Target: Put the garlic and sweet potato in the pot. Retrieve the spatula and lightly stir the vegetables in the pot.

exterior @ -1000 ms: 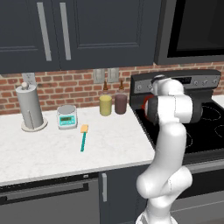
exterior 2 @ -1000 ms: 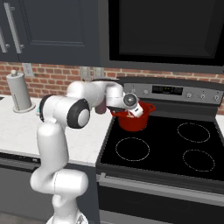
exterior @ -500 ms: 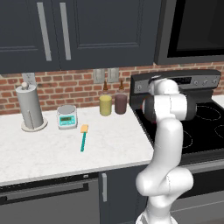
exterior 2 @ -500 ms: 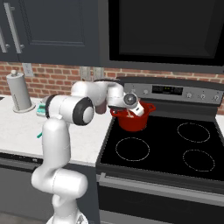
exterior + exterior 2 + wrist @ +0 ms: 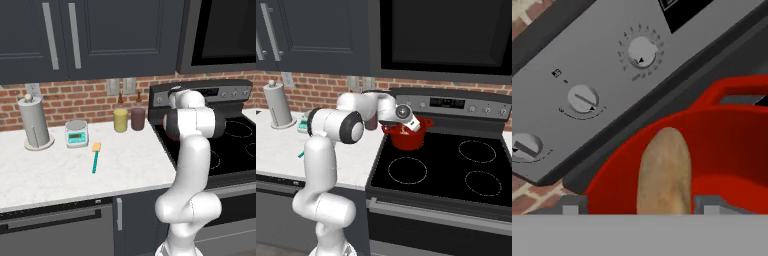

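Observation:
The red pot [image 5: 406,141] stands on the stove's back left burner. My gripper [image 5: 414,126] hovers over its rim, and in the hand view my gripper [image 5: 639,206] stands open. Between the fingers, the tan sweet potato [image 5: 664,170] points down into the pot [image 5: 732,145], with a gap to the left fingertip [image 5: 573,205]. The spatula [image 5: 95,156], teal handle and yellow head, lies on the white counter left of the stove. The garlic is hidden.
A paper towel holder [image 5: 35,122], a small scale [image 5: 76,134], a yellow jar [image 5: 120,120] and a maroon jar [image 5: 137,118] line the brick wall. The stove's control panel with knobs [image 5: 641,51] rises right behind the pot. The other burners [image 5: 478,150] are bare.
The fingers have spread apart from the sweet potato over the pot. The arm has hardly moved.

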